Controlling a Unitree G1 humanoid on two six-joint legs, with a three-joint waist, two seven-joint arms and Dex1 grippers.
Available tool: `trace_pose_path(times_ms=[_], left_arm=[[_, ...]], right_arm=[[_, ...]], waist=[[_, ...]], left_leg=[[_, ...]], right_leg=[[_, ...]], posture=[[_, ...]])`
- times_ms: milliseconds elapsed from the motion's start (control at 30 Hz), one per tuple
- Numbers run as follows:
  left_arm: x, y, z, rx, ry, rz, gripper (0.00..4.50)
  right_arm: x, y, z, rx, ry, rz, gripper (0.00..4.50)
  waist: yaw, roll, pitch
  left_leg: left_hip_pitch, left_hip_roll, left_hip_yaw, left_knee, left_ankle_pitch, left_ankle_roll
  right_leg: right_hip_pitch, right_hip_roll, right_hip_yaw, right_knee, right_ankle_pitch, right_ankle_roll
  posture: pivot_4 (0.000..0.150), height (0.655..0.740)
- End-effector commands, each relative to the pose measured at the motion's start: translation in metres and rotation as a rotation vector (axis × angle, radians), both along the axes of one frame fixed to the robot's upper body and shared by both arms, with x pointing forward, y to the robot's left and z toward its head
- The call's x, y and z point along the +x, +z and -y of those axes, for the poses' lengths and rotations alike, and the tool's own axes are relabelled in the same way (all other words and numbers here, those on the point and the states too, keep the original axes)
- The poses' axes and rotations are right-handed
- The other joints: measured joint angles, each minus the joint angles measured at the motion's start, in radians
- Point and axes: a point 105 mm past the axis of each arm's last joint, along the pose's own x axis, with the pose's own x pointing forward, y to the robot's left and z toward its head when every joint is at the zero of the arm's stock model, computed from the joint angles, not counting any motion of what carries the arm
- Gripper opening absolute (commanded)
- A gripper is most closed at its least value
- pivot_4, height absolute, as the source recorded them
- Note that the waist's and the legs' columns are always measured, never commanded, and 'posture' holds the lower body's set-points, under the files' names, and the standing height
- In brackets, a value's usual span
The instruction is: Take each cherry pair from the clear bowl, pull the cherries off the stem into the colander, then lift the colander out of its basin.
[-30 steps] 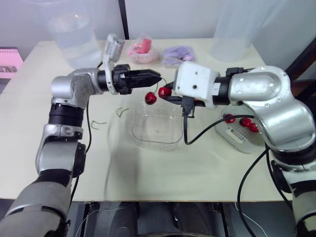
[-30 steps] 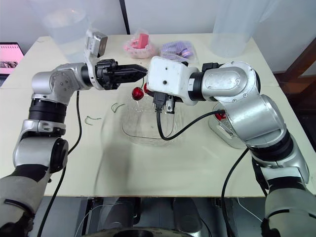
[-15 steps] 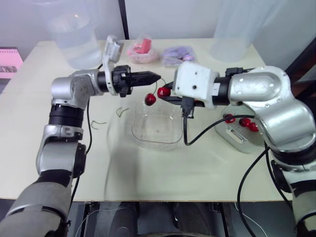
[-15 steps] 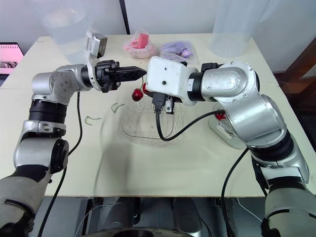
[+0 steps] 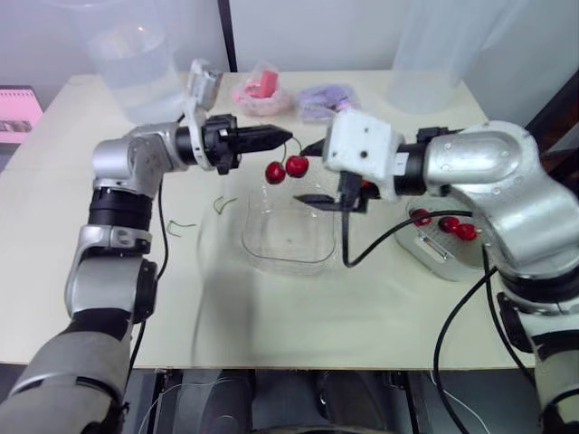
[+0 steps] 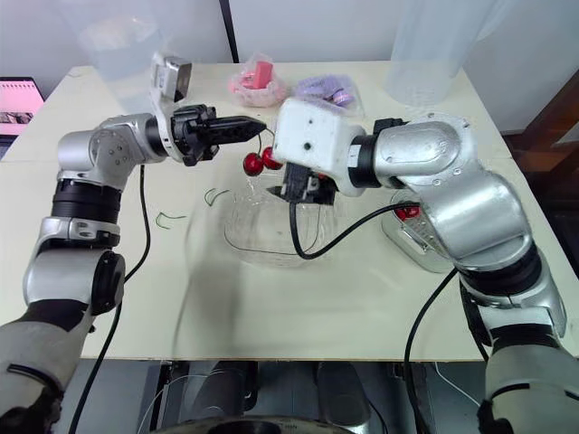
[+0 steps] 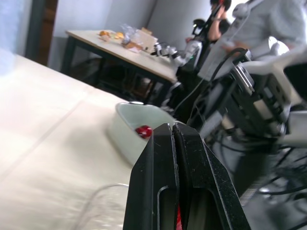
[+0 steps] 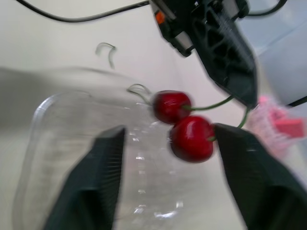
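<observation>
A pair of red cherries (image 5: 286, 169) hangs by its green stem from my left gripper (image 5: 285, 137), which is shut on the stem above the clear bowl (image 5: 285, 237). My right gripper (image 5: 315, 172) is open, its fingers (image 8: 98, 187) standing on either side of the cherries (image 8: 192, 139) without touching them. The clear bowl looks empty. To the right stands the white colander (image 5: 432, 249) in its basin, with three loose cherries (image 5: 448, 223) in it.
Loose green stems (image 5: 223, 202) lie on the table left of the bowl. A pink bag (image 5: 261, 90) and a purple bag (image 5: 326, 98) sit at the back, with a large clear water container (image 5: 136, 68) at the back left.
My right gripper has opened and let go of the cherry it held. My left gripper has shut on the stem and the pair now hangs from it, slightly higher.
</observation>
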Motion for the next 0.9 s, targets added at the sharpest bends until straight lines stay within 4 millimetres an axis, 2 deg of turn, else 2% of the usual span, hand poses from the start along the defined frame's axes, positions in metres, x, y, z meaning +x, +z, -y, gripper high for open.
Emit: trace_pose_path(times_ms=[33,167,300,600,900], left_arm=[[-0.005,0.017,-0.003,0.056,0.006,0.155,0.00],[-0.013,0.026,-0.010,0.062,-0.008,0.185,0.00],[-0.019,0.035,-0.012,0.070,-0.020,0.213,0.00],[-0.028,0.039,-0.004,0.062,-0.056,0.225,0.00],[-0.029,0.039,0.000,0.051,-0.059,0.224,0.00]], right_arm=[[-0.001,0.022,0.012,0.173,-0.039,-0.135,4.46],[0.008,0.012,0.023,0.348,-0.098,-0.428,4.46],[0.019,0.004,0.017,0.535,-0.072,-0.634,4.46],[0.022,-0.001,-0.013,0.614,-0.037,-0.727,4.46],[0.023,-0.002,-0.021,0.626,-0.040,-0.755,4.46]], waist=[[0.001,0.000,0.000],[0.001,0.000,0.000],[-0.001,0.000,0.000],[-0.001,0.000,0.000],[-0.002,0.000,0.000]], left_leg=[[0.000,0.000,0.000,0.000,0.000,0.000],[0.000,0.000,0.000,0.000,0.000,0.001],[0.000,0.000,0.000,0.000,0.000,0.000],[0.000,0.000,0.000,0.000,0.000,0.000],[0.000,0.000,0.000,0.000,0.000,0.000]], right_leg=[[0.000,0.000,0.000,0.000,0.000,0.000],[0.000,0.000,0.000,0.000,0.000,0.000],[0.000,0.000,0.000,0.001,0.000,0.000],[0.000,0.000,0.000,0.002,0.000,0.000],[0.000,0.000,0.000,0.002,0.000,0.000]], posture=[[0.150,0.7348],[0.150,0.7348],[0.150,0.7348],[0.150,0.7348],[0.150,0.7348]])
